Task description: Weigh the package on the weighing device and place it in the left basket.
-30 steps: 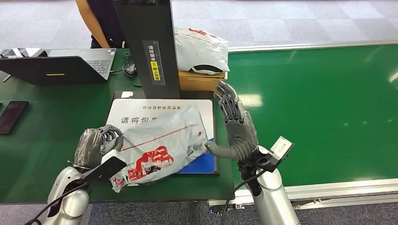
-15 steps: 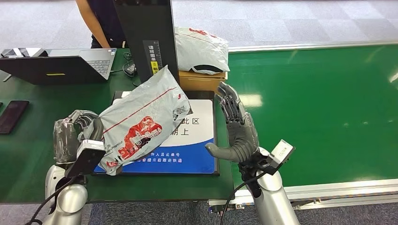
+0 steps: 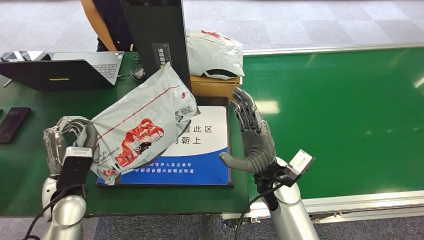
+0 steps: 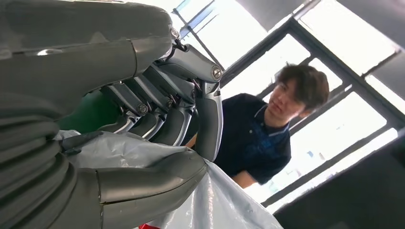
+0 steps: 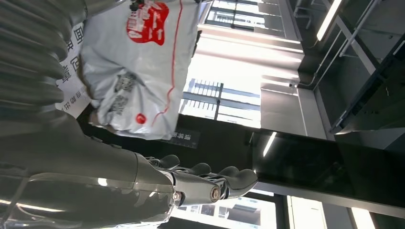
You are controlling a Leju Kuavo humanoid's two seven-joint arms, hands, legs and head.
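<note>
The left hand [image 3: 62,142] held the grey package [image 3: 142,125] up in the air over the weighing device [image 3: 200,145].

The package was a soft grey bag with red marks on it. The left hand's fingers [image 4: 191,102] and thumb were closed tight on one end of it, and the bag tilted up toward the tall black post [image 3: 160,40] at the back of the device. The bag hung above the white and blue mat and did not lie flat on it. The right hand [image 3: 252,135] stood just beside the device with its fingers spread and straight, holding nothing. A laptop [image 3: 65,70] and a phone [image 3: 12,124] lay on the green tabletop [image 3: 30,160]. A person [image 3: 107,25] stood behind the tabletop.
</note>
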